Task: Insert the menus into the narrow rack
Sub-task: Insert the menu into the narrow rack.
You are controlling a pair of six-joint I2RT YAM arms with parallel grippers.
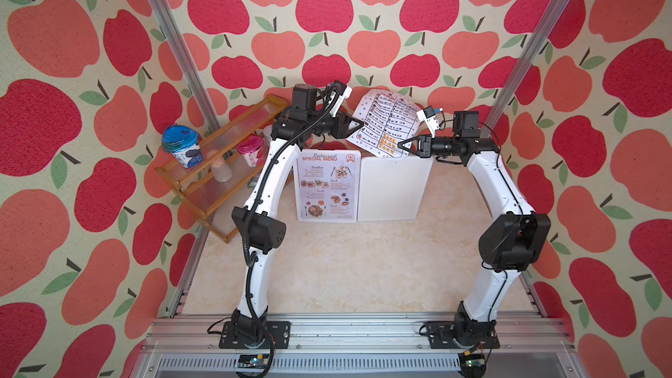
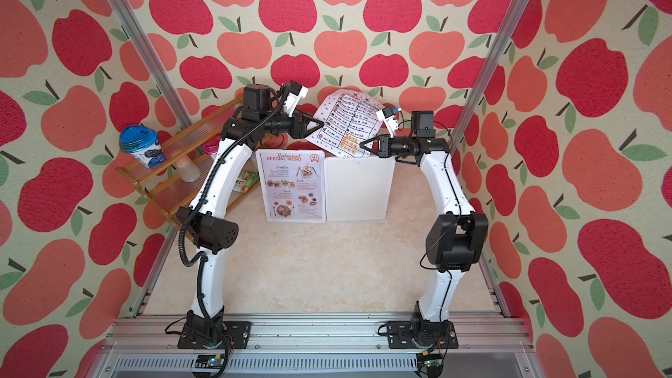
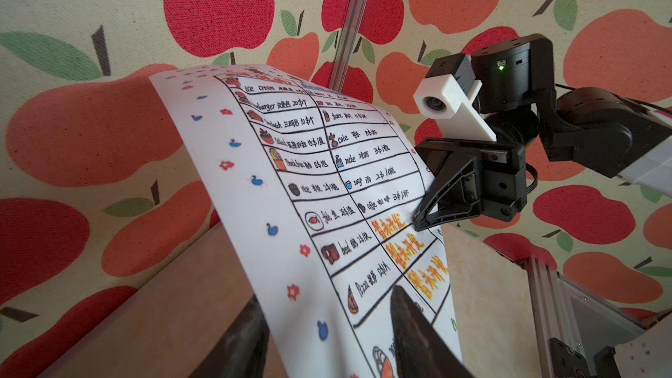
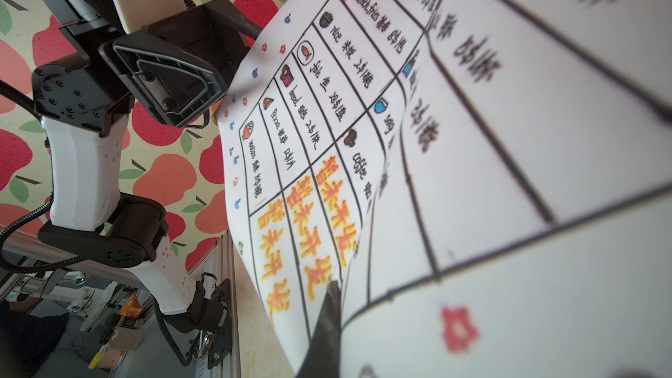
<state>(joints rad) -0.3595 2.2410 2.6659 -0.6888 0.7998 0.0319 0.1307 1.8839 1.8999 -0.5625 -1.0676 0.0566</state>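
Menus, nearest one first. Low in the centre of both top views sits the red-heading menu point(image 1: 329, 185), a white paper sheet with food photos under "Restaurant Special Menu". It lies inside a white frame on the pale marble-look tabletop point(image 1: 345, 270), and by my reading it's already housed. Just beside it on the right is a plain white flat panel point(image 1: 394, 190); whether that is the rack's open slot I cannot tell.

Further back, just above centre, here's the table menu point(image 1: 385, 121), a white paper sheet with a black-lined grid, dotted border and orange text. It's up in the air and bowed over, its lower edge hanging at the panel's far edge.

So the step in hand, I'd say, is feeding this sheet down. To do it well:
- get the bottom edge level and parallel to the opening;
- take the bow out so the paper doesn't buckle;
- lower slowly, and free it only once the edge is caught.

Now the claws. The right gripper point(image 1: 400, 146), centre-right, is pressed together, pinching the table menu at its lower right edge by the orange text. The left gripper point(image 1: 362, 124), at the sheet's left edge, is spread. Its dark fingers point(image 3: 409, 321) stand either side of the paper in the left wrist view, with no clamp that I can see.
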